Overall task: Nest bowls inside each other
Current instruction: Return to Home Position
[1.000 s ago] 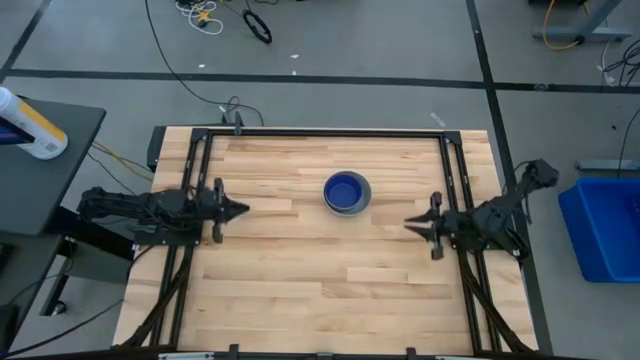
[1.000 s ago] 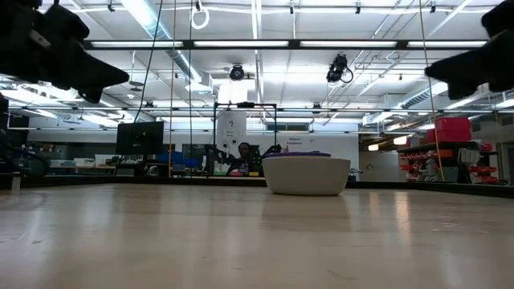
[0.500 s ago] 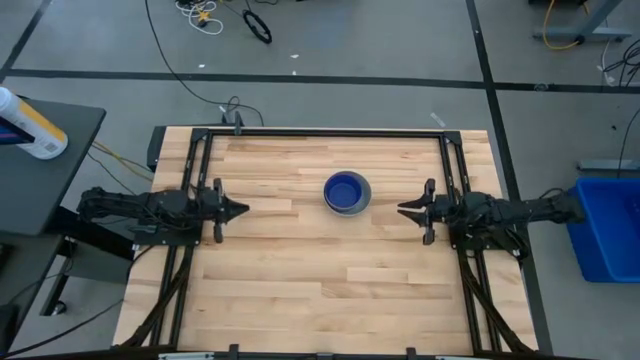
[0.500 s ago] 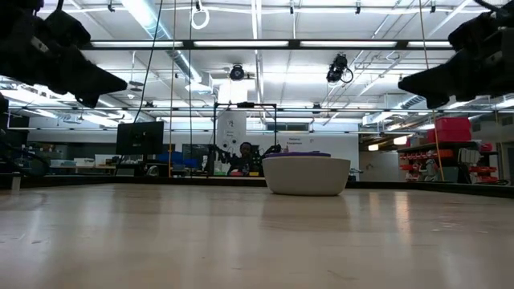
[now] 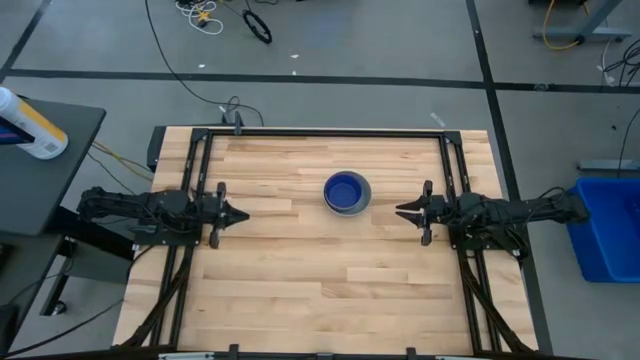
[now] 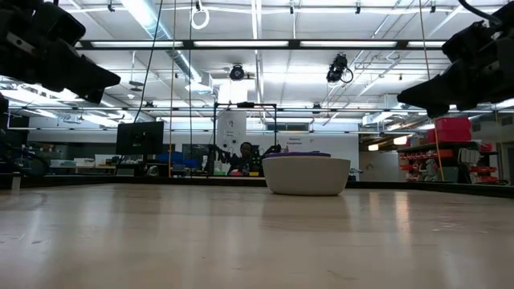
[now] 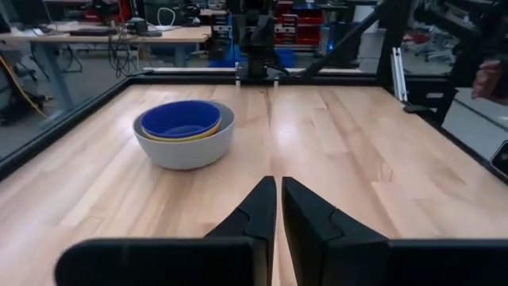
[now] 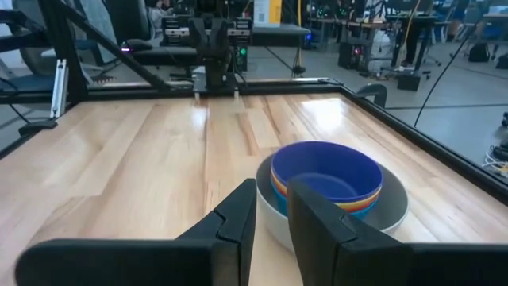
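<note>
One stack of bowls on the wooden surface. Five bowls can be counted in it: grey bowl outermost, dark blue bowl innermost, with thin rims of a yellow bowl, a red bowl and a light blue bowl between. A sixth cannot be made out.

Two arms, both clear of the stack.
- Left end effector: fingers pressed together, empty. The stack is well ahead of its tips.
- Right end effector: fingers a narrow gap apart, empty. The stack is near, ahead and slightly aside.

Since a second ago, the right arm has straightened and its end effector now faces the left one. The left arm has shifted slightly and the stack is unmoved.
</note>
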Controlling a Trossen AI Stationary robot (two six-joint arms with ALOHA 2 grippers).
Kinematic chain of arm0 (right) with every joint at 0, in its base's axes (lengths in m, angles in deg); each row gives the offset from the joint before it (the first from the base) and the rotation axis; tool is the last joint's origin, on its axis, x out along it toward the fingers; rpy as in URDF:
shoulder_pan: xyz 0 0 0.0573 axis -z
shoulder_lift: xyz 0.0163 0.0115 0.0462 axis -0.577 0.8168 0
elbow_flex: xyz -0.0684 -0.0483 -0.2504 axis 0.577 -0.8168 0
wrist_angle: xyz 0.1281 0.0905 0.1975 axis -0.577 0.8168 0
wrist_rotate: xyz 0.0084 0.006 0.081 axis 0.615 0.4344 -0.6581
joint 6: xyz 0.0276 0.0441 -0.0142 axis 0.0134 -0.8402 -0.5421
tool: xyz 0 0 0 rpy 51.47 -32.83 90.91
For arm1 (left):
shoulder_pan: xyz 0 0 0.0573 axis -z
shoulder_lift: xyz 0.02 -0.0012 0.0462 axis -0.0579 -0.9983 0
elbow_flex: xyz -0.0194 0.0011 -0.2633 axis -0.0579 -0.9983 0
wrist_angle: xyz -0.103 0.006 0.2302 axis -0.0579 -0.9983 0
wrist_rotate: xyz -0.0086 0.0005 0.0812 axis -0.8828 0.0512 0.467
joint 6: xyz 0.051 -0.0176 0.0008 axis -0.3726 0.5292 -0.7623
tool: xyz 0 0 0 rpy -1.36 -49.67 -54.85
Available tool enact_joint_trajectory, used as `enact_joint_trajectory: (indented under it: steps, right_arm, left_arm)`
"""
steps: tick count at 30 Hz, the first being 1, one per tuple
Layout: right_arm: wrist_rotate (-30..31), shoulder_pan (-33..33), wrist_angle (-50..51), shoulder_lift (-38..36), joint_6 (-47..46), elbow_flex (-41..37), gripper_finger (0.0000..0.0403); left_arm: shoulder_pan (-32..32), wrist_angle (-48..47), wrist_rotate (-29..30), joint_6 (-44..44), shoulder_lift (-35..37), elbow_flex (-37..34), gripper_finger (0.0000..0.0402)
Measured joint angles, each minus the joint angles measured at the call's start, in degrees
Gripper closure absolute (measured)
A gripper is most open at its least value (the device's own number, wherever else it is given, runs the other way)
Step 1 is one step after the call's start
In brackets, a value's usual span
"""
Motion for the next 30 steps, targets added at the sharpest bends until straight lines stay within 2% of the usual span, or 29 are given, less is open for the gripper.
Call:
enact_joint_trajectory:
  steps: [18,30]
  right_arm:
    - [0.04,0.00,-0.09,0.16,0.00,0.00,0.0322]
    - [0.04,-0.01,-0.09,0.16,0.02,-0.02,0.0322]
  left_arm:
    - [0.00,0.10,0.19,-4.78,0.00,-0.04,0.0370]
    - [0.00,0.12,0.21,-11.91,0.00,-0.04,0.0370]
